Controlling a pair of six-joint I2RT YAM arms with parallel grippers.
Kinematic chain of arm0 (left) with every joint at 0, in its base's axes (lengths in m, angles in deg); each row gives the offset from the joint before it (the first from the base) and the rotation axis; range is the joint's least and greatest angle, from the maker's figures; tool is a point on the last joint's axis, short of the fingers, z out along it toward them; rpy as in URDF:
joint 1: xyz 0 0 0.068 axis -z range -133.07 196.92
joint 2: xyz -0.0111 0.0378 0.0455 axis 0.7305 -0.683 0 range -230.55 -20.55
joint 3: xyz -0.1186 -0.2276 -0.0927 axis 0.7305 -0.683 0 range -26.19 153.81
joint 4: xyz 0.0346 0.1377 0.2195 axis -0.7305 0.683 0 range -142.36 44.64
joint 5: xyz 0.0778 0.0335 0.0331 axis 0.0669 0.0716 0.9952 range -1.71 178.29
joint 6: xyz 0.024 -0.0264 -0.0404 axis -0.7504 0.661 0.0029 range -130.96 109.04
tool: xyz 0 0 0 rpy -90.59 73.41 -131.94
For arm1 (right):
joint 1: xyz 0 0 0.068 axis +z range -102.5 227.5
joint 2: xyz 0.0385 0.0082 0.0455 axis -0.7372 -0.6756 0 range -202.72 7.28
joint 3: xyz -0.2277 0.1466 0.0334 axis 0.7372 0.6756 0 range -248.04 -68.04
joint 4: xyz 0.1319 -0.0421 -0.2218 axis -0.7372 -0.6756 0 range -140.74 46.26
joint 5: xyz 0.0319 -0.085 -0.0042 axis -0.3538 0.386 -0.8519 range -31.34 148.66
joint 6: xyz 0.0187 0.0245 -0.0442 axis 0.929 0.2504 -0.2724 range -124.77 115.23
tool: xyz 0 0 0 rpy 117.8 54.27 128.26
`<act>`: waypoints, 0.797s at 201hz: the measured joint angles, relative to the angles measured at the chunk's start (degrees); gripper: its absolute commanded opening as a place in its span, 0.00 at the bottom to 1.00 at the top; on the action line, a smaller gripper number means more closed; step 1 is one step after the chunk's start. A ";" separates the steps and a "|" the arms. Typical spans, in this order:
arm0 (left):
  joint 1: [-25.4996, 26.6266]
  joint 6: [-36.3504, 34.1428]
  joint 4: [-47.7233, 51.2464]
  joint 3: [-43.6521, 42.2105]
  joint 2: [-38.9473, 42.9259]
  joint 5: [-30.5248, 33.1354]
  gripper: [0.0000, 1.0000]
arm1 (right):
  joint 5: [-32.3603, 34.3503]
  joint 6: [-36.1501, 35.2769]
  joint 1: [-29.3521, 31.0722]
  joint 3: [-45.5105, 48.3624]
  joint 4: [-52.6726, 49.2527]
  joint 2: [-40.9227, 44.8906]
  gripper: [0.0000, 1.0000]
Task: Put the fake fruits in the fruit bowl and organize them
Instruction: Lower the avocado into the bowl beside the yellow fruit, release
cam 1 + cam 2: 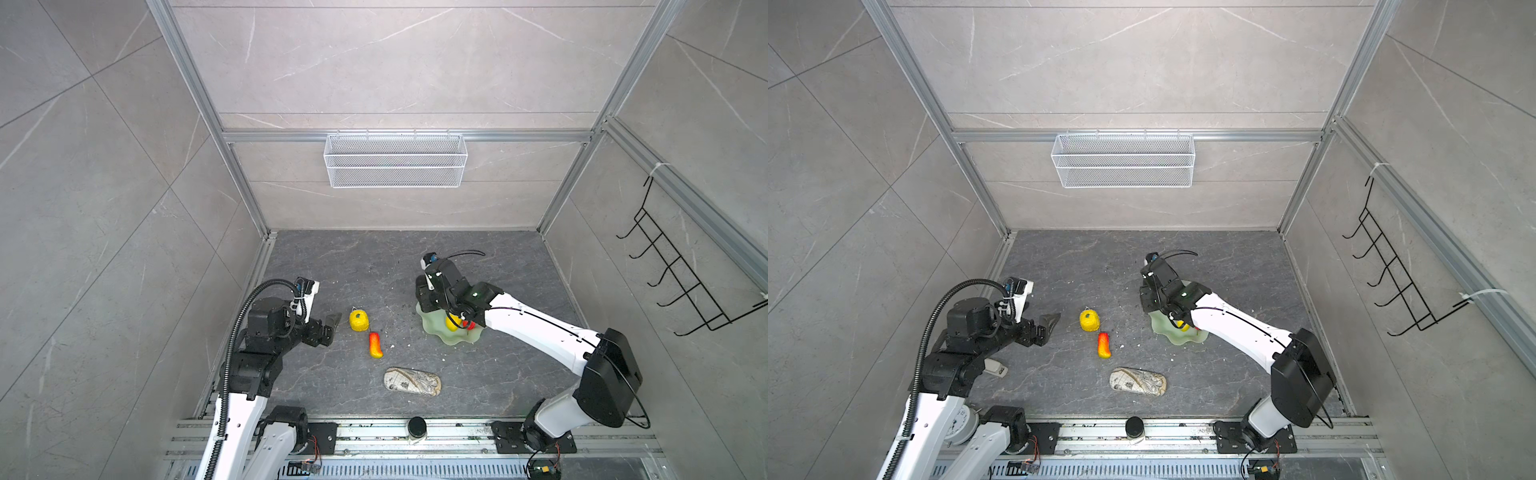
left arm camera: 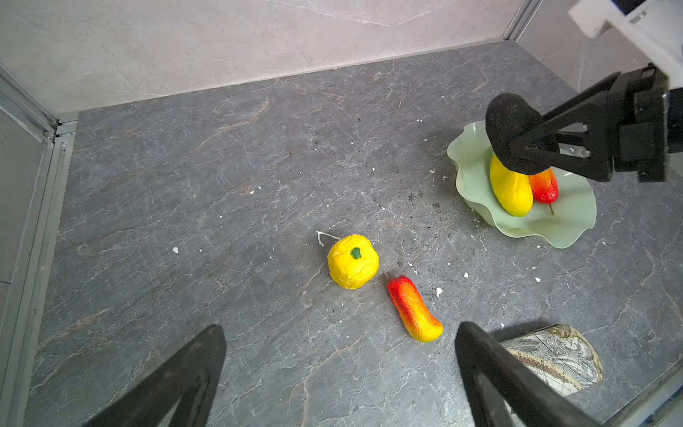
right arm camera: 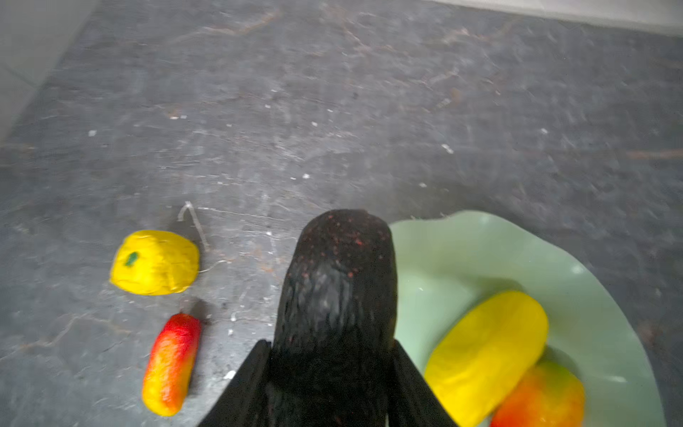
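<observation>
The pale mint-green wavy-rimmed fruit bowl (image 2: 554, 231) sits on the dark grey marbled worktop (image 2: 221, 185). Inside lie a long yellow fake fruit (image 2: 512, 190) and a red-orange oblong fake fruit (image 2: 544, 186), touching. Over the bowl's 10 o'clock rim the right fingers (image 3: 251, 388) are clamped on a black oval fake fruit (image 3: 340, 281); that arm hides much of the bowl from above. At the bowl's 9 o'clock, well apart, lies a round yellow fake fruit (image 2: 353, 261), with a second red-orange oblong fake fruit (image 2: 414, 308) just beside it at 5 o'clock. A beige patterned oblong pouch (image 2: 554, 355) lies at the bowl's 7 o'clock. The left fingers (image 2: 177, 380) stand wide apart at 9 o'clock of the round fruit.
</observation>
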 measured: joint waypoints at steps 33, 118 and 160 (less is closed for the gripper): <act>0.00 0.00 0.00 0.00 0.00 0.00 1.00 | 3.58 3.72 -0.74 5.20 0.13 -0.50 0.06; 0.00 0.00 0.00 0.00 0.26 -0.02 1.00 | 6.40 6.47 -3.52 8.28 4.42 -8.26 0.07; 0.00 0.00 0.00 0.00 0.26 0.00 1.00 | 6.78 6.45 -3.76 8.28 5.38 -9.70 0.16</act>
